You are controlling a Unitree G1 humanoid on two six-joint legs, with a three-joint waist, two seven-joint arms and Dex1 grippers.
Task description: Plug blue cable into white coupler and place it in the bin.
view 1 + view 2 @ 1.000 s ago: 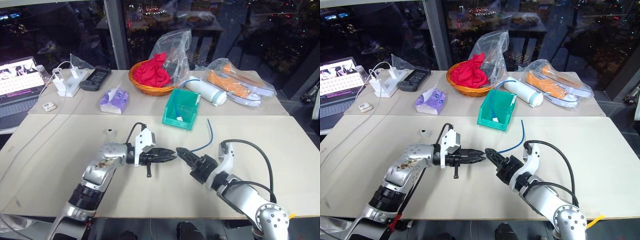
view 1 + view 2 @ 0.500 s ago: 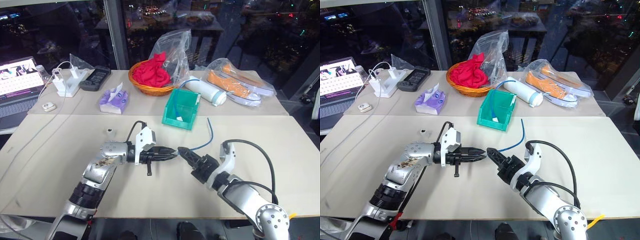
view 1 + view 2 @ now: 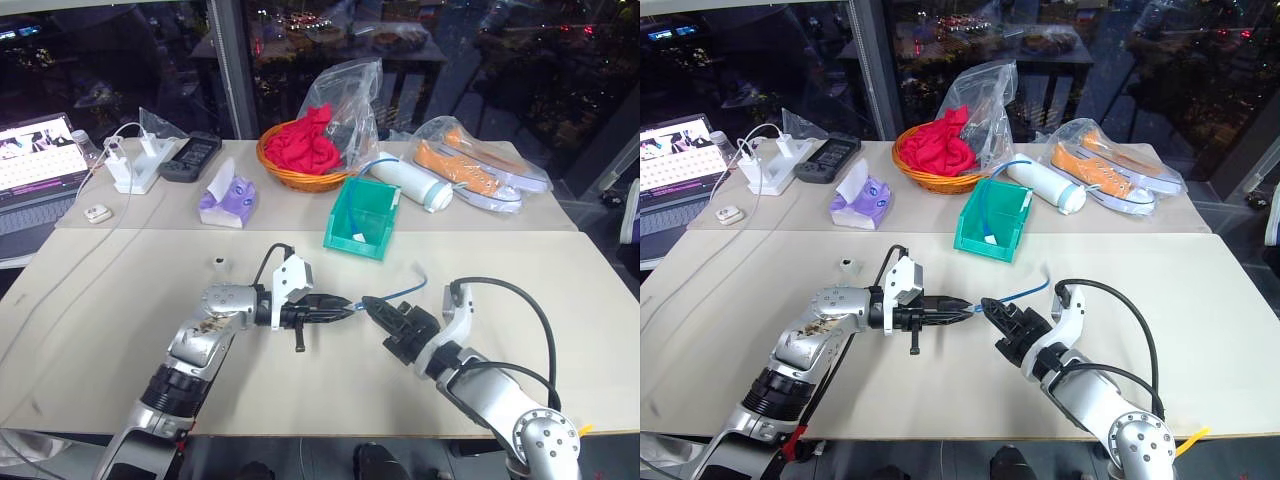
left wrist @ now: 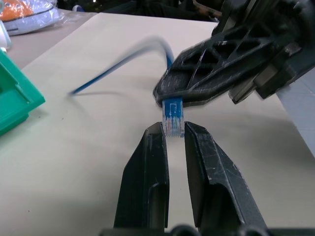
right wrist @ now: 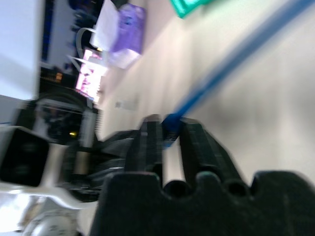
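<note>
Blue cable (image 3: 402,291) plug pinched by both closed end effectors, left (image 4: 172,133) & right (image 3: 368,305); bin (image 3: 361,234) apart.

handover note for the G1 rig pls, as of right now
Left gripper: shut on the blue cable's clear plug end.
Right gripper: shut on the same cable just behind that plug, fingertip to fingertip with the left, above the table.
White coupler: loose on the table, untouched.
Bin: behind the grippers.
Done: cable picked up.
Left: plug into coupler, drop in bin.
</note>
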